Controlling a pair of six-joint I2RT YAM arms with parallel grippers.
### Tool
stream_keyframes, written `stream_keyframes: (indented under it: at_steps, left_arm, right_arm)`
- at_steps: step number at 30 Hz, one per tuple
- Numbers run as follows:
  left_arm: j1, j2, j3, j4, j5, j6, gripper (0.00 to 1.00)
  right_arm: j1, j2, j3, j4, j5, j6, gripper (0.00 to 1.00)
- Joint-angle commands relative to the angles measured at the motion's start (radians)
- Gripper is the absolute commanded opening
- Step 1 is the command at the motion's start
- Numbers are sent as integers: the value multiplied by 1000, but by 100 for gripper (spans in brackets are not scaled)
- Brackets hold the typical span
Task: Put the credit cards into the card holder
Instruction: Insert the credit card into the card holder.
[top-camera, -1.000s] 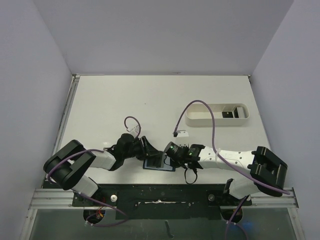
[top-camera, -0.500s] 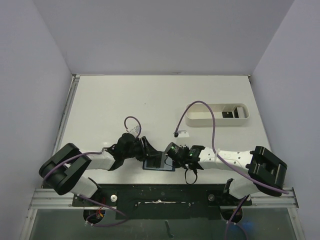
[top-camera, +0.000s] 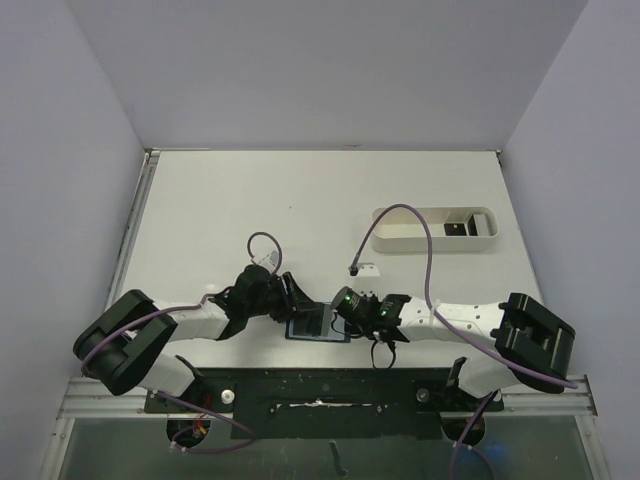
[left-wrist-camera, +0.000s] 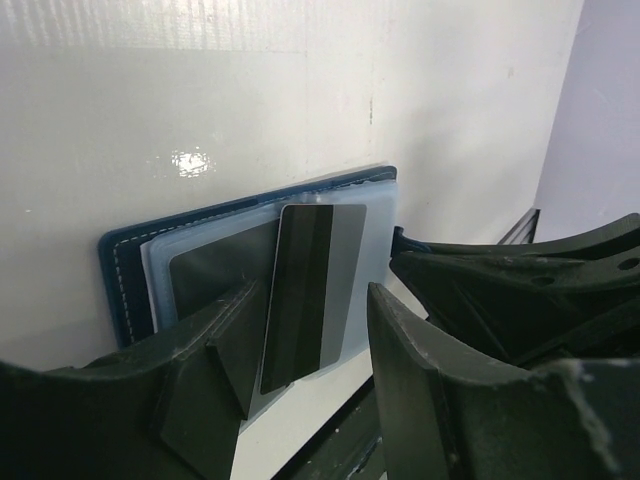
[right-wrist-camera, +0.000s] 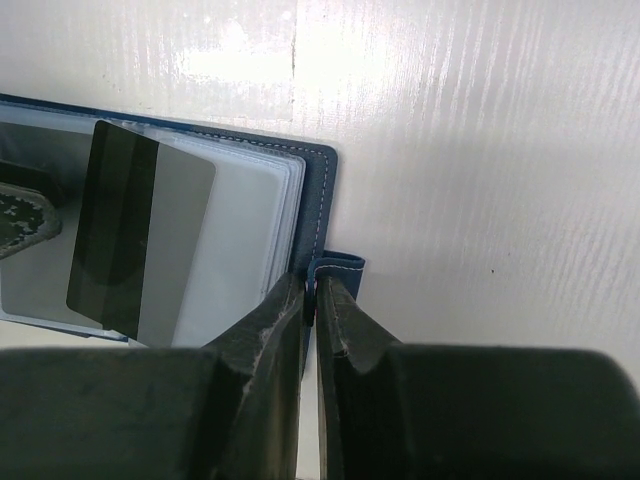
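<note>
A dark flat plastic card (right-wrist-camera: 140, 230) is only half-seated in the navy-blue folding wallet (right-wrist-camera: 318, 190), whose snap tab is pinched by the right hand (right-wrist-camera: 310, 300); the left hand (left-wrist-camera: 315, 300) is partly open.

From above, the card holder (top-camera: 316, 329) is partly covered by the left hand (top-camera: 293, 303) at 10 o'clock and the right hand (top-camera: 336, 312) at 2 o'clock. The right wrist view crops its 9 o'clock side, and its snap tab (right-wrist-camera: 340, 266) vanishes between pinched fingers (right-wrist-camera: 270, 330). Dark items (top-camera: 458, 227) in the white tray (top-camera: 395, 243), perhaps cards, are too small to tell.
</note>
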Motion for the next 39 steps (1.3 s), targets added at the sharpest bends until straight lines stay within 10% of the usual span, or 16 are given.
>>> stream_keyframes:
  at_steps: [1, 39]
  left_arm:
    - [-6, 56, -23, 106, 53, -53, 45]
    - [-94, 10, 56, 26, -40, -75, 47]
  right_arm:
    - [-7, -16, -21, 39, 23, 20, 1]
    - [-4, -120, -82, 74, 58, 36, 0]
